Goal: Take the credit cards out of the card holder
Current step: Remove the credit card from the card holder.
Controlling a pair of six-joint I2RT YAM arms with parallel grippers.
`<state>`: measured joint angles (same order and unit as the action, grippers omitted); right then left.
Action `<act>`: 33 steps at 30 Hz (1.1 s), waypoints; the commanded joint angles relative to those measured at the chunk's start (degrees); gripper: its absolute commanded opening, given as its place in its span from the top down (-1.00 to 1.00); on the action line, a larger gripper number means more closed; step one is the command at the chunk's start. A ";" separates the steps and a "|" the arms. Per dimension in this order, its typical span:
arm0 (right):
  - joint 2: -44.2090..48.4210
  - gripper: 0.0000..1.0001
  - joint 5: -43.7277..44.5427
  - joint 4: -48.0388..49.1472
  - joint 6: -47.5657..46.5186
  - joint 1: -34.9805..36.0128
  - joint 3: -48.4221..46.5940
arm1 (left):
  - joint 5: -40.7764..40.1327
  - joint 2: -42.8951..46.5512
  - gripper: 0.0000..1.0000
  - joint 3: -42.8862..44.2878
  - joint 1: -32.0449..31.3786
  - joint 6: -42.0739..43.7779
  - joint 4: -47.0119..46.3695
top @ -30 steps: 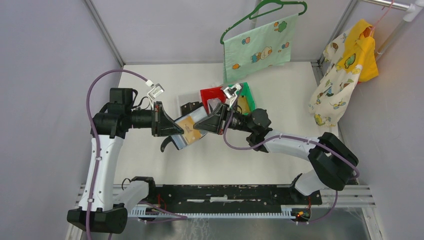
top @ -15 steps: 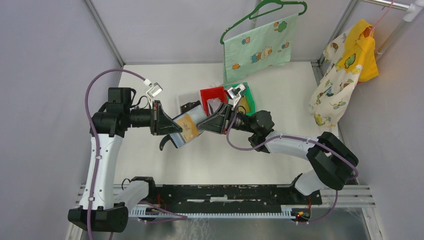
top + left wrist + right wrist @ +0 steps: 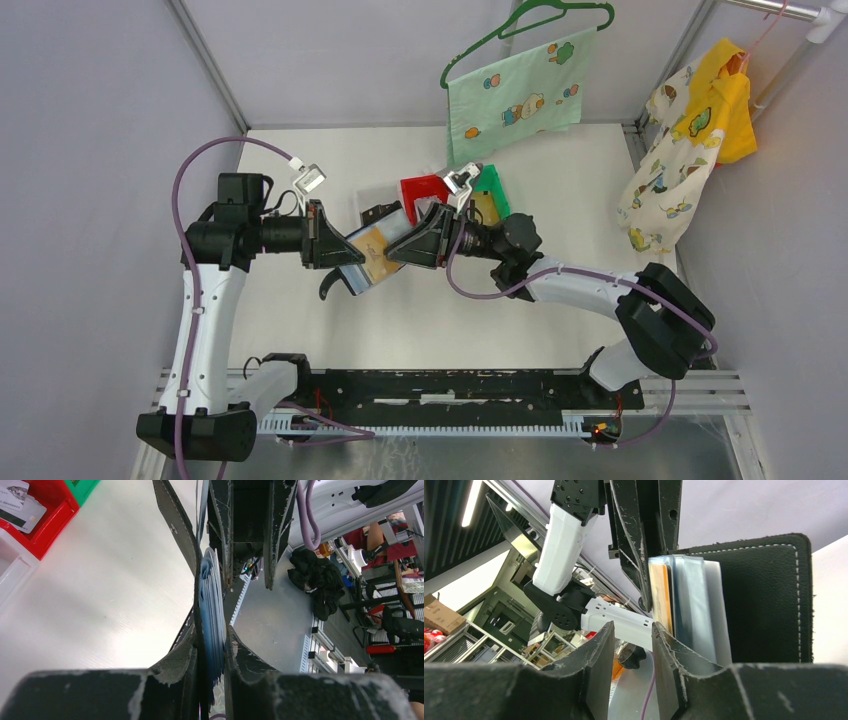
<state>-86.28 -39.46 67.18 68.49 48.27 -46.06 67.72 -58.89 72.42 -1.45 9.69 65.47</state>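
Observation:
The black card holder [image 3: 366, 262] hangs open above the table's middle, its clear sleeves facing up. A tan-gold credit card [image 3: 374, 252] shows in the top sleeve. My left gripper [image 3: 343, 256] is shut on the holder's left edge; in the left wrist view [image 3: 212, 650] the jaws pinch the black cover [image 3: 175, 525] and the blue-grey sleeves. My right gripper [image 3: 400, 250] is open at the holder's right edge. In the right wrist view [image 3: 633, 630] nothing lies between its jaws; the tan card's edge [image 3: 659, 595] and the holder [image 3: 764, 600] stand just beside one finger.
A red bin [image 3: 425, 188] with loose cards [image 3: 20, 510] and a green bin [image 3: 493, 195] stand behind the grippers, with a clear bin [image 3: 10, 565] next to them. A patterned cloth on a green hanger [image 3: 515, 95] and yellow clothes [image 3: 690, 130] hang at the back right.
My right gripper has moved a little left, closer to the holder's right edge. My left gripper has kept the holder in about the same place.

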 commanded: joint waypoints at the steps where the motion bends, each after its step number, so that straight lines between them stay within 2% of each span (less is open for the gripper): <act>1: 1.25 0.20 -2.46 -0.79 -2.23 -0.60 -2.53 | 4.24 0.18 0.97 2.84 0.18 -0.17 -0.15; 7: 3.89 0.11 -2.86 -5.30 -5.11 -2.81 -2.45 | 5.57 -0.08 0.96 3.25 0.14 1.00 1.19; 19: 1.77 0.13 -2.15 -7.78 -7.51 -0.56 -4.85 | 5.14 -0.39 0.97 3.38 0.14 1.29 1.65; 22: 0.66 0.25 -1.93 -5.06 -5.69 0.28 -5.10 | 1.89 -0.89 0.96 3.33 0.14 0.21 0.95; 25: -0.44 0.49 -1.70 -3.63 -4.45 0.65 -5.22 | -2.69 -1.02 0.96 1.94 0.16 -3.02 -2.03; 29: -1.32 0.77 -1.24 -2.35 -3.13 0.68 -4.60 | -1.91 -1.15 0.94 1.71 0.20 -3.85 -2.34; 33: -2.70 0.98 -0.59 5.67 2.54 0.64 -2.91 | -3.43 -1.13 0.86 1.97 0.14 -6.22 -4.39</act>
<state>-88.40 -39.07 60.07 64.73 47.88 -48.64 66.08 -59.75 73.34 -1.34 7.75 67.05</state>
